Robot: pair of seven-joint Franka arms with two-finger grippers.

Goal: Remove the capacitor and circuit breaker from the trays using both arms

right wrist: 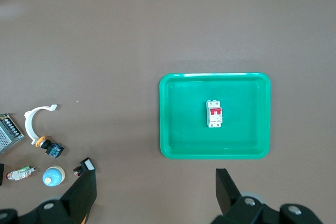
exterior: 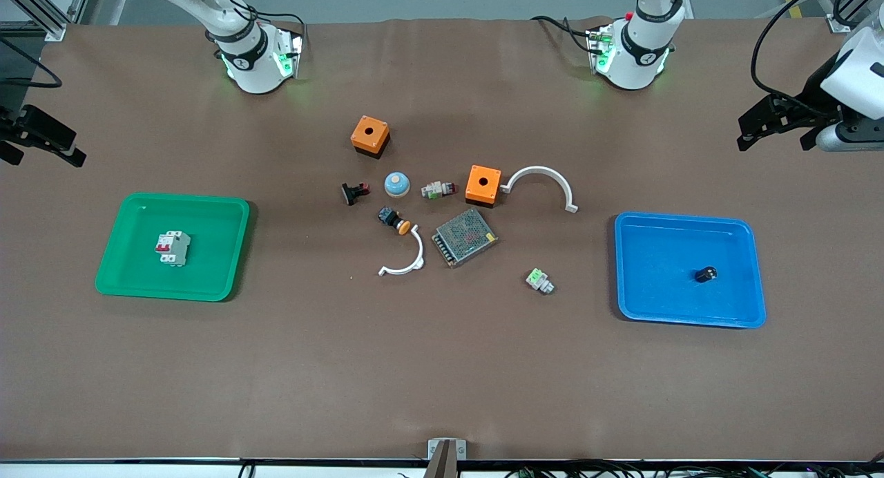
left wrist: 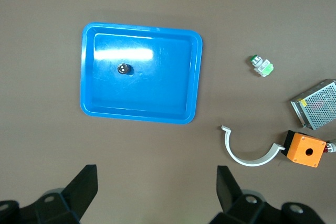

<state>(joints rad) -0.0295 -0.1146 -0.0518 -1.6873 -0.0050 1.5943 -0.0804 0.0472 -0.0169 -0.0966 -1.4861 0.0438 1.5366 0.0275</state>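
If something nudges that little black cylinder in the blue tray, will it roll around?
Probably yes. The capacitor looks round and glossy, and seems to lie on its side on the smooth floor of the blue tray, so it would likely roll. The tray's raised rim should stop it. It looks tiny, so probably light and easily knocked.

Front cam high at table's near edge, faces robot bases, whole table in shot. Left wrist cam looks straight down from high up (shares blue tray [left wrist: 193, 82] with front [exterior: 754, 271]). Right wrist cam same deal, shares green tray [right wrist: 215, 153].
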